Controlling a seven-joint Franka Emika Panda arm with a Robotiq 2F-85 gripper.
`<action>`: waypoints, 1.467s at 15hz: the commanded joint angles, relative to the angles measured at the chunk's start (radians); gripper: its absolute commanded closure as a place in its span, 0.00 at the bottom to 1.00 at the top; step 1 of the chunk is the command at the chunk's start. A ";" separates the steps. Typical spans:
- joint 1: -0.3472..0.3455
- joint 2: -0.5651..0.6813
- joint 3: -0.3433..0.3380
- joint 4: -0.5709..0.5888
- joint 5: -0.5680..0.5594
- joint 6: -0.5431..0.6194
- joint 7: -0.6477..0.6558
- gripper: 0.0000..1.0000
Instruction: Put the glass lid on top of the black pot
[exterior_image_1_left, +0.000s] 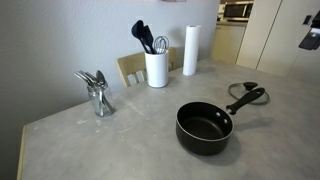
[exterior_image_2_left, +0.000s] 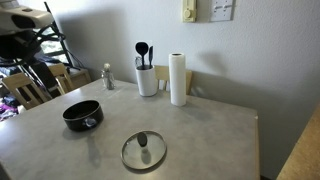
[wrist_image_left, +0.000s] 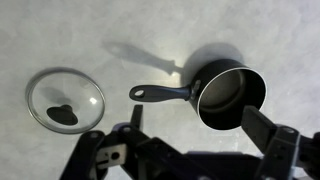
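Observation:
The black pot (exterior_image_1_left: 204, 128) stands empty on the grey table, and shows in both exterior views (exterior_image_2_left: 83, 115). In the wrist view the pot (wrist_image_left: 232, 95) has its long handle pointing left. The glass lid (exterior_image_1_left: 245, 97) lies flat on the table apart from the pot, its dark knob up; it also shows in an exterior view (exterior_image_2_left: 144, 150) and at the left of the wrist view (wrist_image_left: 65, 100). My gripper (wrist_image_left: 200, 125) hangs high above the table, open and empty, well to the side of the pot. Part of it shows at the top right of an exterior view (exterior_image_1_left: 310, 40).
A white utensil holder (exterior_image_1_left: 156, 68) with black utensils and a paper towel roll (exterior_image_1_left: 190, 50) stand at the table's back by the wall, also seen in an exterior view (exterior_image_2_left: 147, 80). A metal cutlery stand (exterior_image_1_left: 98, 95) is nearby. A chair (exterior_image_1_left: 130, 68) stands behind.

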 joint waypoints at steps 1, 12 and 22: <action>-0.027 0.027 0.002 0.019 -0.124 0.023 -0.090 0.00; -0.010 0.084 -0.222 0.065 -0.242 0.014 -0.597 0.00; -0.006 0.155 -0.206 0.099 -0.290 0.036 -0.654 0.00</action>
